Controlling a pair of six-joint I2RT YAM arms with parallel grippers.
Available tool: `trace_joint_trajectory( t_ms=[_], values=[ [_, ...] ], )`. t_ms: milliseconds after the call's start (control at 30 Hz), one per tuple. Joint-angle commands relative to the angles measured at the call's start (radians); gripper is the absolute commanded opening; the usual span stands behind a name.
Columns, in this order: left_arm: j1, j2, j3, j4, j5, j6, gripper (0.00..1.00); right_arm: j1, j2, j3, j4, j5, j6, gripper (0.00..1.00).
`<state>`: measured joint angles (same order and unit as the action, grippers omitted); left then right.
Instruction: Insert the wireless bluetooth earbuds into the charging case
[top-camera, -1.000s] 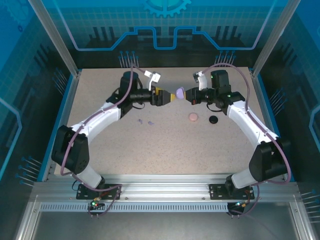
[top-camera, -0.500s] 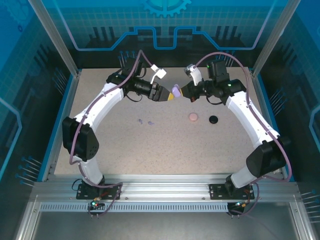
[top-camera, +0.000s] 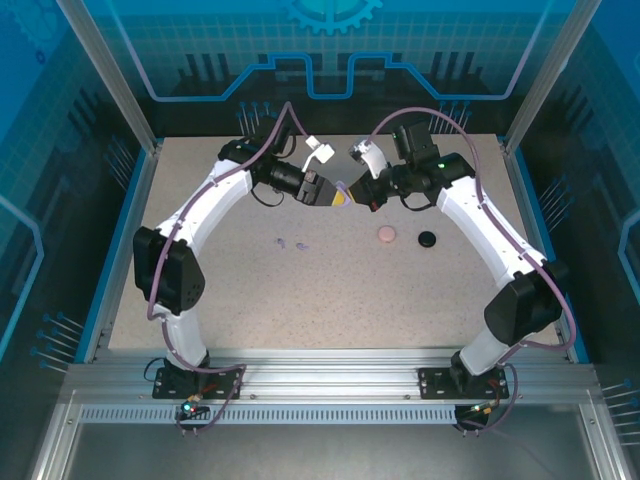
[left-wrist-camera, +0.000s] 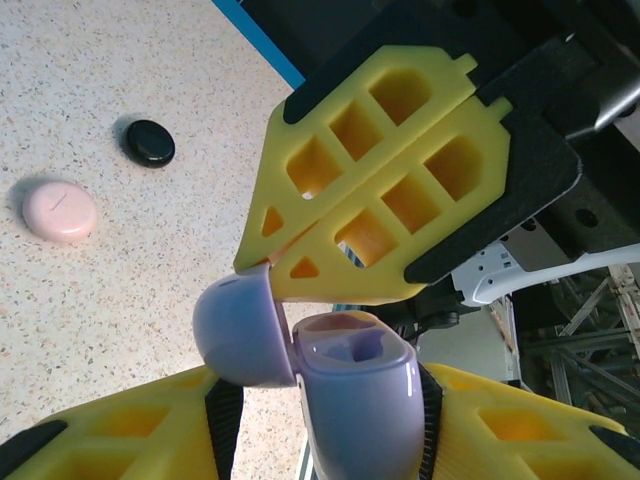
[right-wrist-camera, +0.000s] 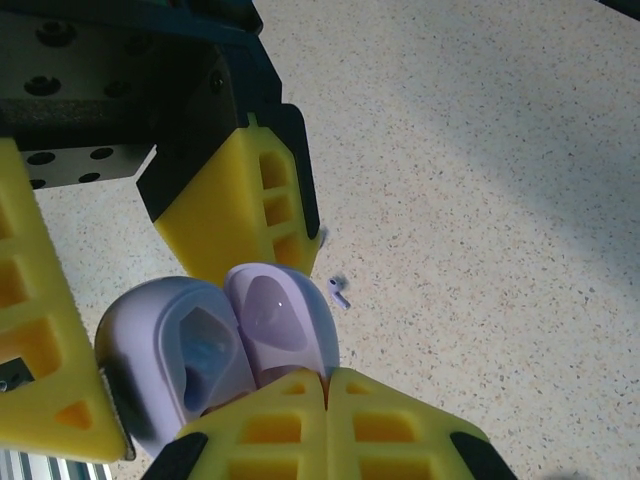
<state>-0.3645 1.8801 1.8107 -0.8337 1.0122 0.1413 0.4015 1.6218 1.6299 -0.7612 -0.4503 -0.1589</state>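
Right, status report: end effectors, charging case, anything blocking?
Left end effector closing on round lilac plastic charging case, lid open. Right end effector shut against lid. Lilac stemmed plastic earbuds lying loose, not inserted. No obstruction seen.

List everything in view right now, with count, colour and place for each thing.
Lilac charging case: one, lilac, lid open, between the two end effectors.
Pink charging case: one, pink, closed, on the table right of centre.
Black charging case: one, black, right of the pink one.
Earbuds: two, lilac, loose on the table left of centre.
Table: one, speckled beige.
Left end effector: one, yellow fingers, closing on the lilac case.
Right end effector: one, yellow fingers, shut, tips at the lid.
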Motion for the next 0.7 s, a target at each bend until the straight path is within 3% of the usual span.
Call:
trace_joint_trajectory(
  t_ms=[0,267,500,667],
  values=[
    [-0.003,0.011,0.009,-0.020,0.042,0.029,0.49,0.014,0.012,0.035,-0.035,0.006,-0.022,0.00],
    [-0.003,0.018,0.006,0.007,0.046,0.013,0.40,0.019,0.006,0.037,-0.040,0.010,-0.027,0.00],
    [-0.004,0.028,0.001,0.011,0.053,0.008,0.44,0.029,0.000,0.044,-0.038,0.019,-0.025,0.00],
    [-0.004,0.024,-0.016,0.037,0.051,-0.003,0.39,0.035,0.001,0.051,-0.041,0.030,-0.030,0.00]
  ],
)
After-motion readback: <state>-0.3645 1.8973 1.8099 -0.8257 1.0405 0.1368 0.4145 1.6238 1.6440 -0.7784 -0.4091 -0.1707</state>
